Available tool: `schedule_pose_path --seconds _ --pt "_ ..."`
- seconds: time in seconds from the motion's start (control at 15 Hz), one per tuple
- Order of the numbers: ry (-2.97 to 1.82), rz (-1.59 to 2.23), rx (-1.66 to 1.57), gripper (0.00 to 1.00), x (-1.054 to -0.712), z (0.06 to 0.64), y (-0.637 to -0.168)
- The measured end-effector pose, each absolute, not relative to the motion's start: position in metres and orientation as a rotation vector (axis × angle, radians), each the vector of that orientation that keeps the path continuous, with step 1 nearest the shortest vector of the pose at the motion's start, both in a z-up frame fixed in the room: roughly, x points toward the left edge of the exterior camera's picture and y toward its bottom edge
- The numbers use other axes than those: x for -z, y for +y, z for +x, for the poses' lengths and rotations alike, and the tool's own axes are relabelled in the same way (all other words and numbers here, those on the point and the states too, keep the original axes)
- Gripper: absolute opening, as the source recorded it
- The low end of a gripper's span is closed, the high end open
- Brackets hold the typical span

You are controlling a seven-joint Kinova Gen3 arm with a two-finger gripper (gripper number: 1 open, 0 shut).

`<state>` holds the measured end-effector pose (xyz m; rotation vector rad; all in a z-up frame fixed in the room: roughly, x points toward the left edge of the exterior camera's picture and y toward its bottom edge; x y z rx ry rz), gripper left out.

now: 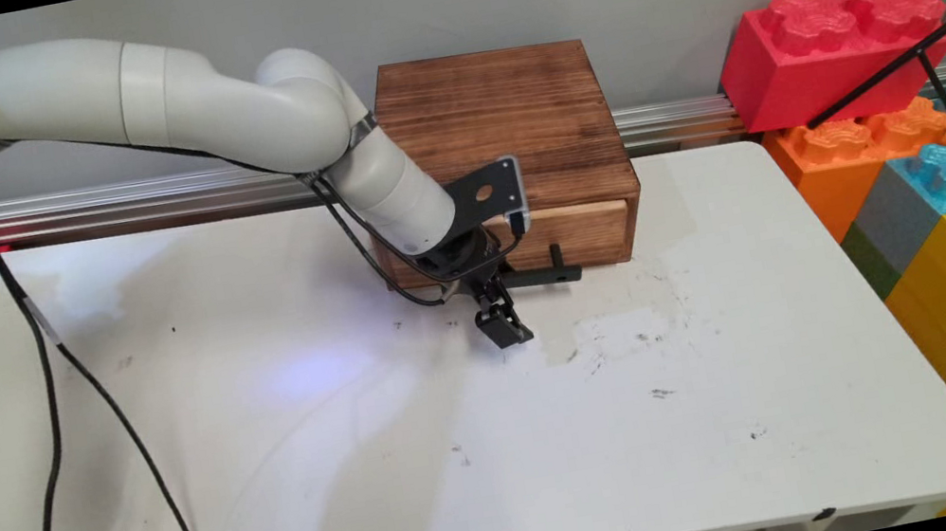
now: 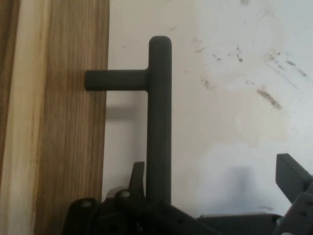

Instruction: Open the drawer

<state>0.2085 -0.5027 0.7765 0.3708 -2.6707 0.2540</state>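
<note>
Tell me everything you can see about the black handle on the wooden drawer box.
The handle is a matte black bar, round in section, looking like metal or plastic. It stands off the drawer front on short black posts; one post shows in the hand view. The bar runs parallel to the drawer front, just above the white table, low on the wooden box. The drawer looks closed. The gripper sits at the bar's left part, one finger on each side of it, open; whether a finger touches the bar cannot be told.

Brown wood-grain box (image 1: pixel 497 122), black handle (image 2: pixel 159 117), scuffed white table (image 1: pixel 467 459)
</note>
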Motion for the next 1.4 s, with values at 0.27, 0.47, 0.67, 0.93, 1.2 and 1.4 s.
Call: schedule_pose_path --seconds 0.27,0.47,0.67,0.93,1.2,1.4 --pt "-2.660 0.369 -0.245 1.00 -0.776 0.205 -0.495" --pt "-2.652 0.363 -0.235 1.00 -0.776 0.203 -0.488" --pt "-2.647 0.359 -0.224 1.00 -0.776 0.202 -0.479" --pt "-2.642 0.357 -0.211 1.00 -0.776 0.201 -0.470" --pt "-2.637 0.354 -0.197 1.00 -0.776 0.200 -0.461" --pt "-2.629 0.353 -0.180 1.00 -0.776 0.199 -0.451"
